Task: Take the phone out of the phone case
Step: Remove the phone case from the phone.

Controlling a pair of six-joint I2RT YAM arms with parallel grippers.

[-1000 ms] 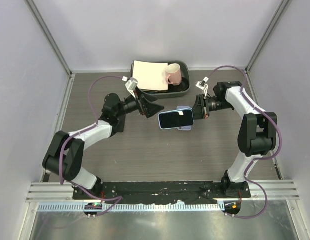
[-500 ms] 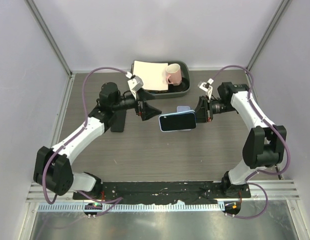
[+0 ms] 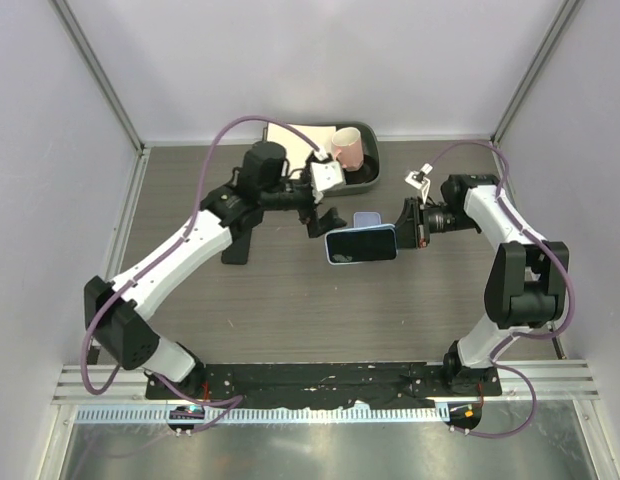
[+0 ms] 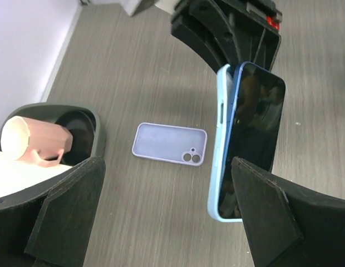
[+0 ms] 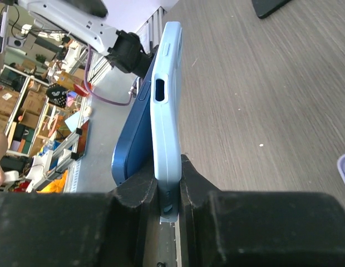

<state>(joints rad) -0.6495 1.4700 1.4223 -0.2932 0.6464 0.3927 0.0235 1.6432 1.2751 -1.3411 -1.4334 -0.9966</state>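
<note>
Dark-screened blue phone (image 4: 256, 128) leans partly out of the pale blue case (image 4: 221, 139) clamped in the right gripper (image 5: 168, 175), near the wide-spread, empty left gripper (image 3: 326, 220).

A dark tray (image 3: 373, 172) sits at the far edge of the grey wood-grain table (image 3: 290, 310). In it, a pink mug (image 3: 347, 148) stands upright beside a white sheet (image 3: 298, 140). A lilac case (image 4: 169, 144) lies flat on the table near the tray. A flat black slab (image 3: 237, 243) lies well apart from the case.
</note>
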